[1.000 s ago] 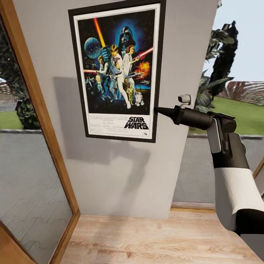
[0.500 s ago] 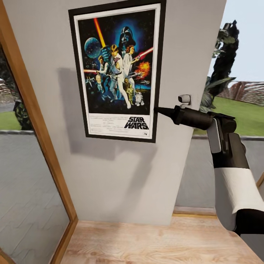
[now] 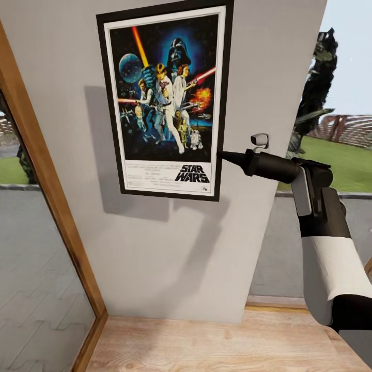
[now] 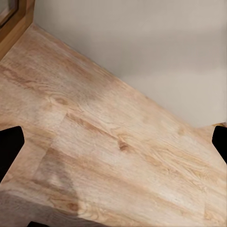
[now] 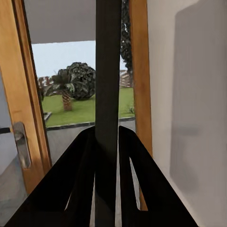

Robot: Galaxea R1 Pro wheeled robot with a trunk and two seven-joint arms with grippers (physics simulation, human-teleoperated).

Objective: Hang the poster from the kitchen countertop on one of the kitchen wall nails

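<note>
Black-framed and upright, the poster (image 3: 165,98) hangs in the air in front of the grey wall (image 3: 170,258), and your right gripper (image 3: 223,154) has it by its right edge, low down, level with the credits strip. From the right wrist camera you see that edge (image 5: 108,94) as a dark vertical strip clamped between the two closed fingers (image 5: 78,189). A wooden door frame (image 3: 49,196) runs down the wall's left side, with lawn and trees beyond the glass. Your left gripper (image 4: 113,142) points at the wooden floor (image 4: 104,151), its jaws spread wide and holding nothing, close to where floor meets wall.
</note>
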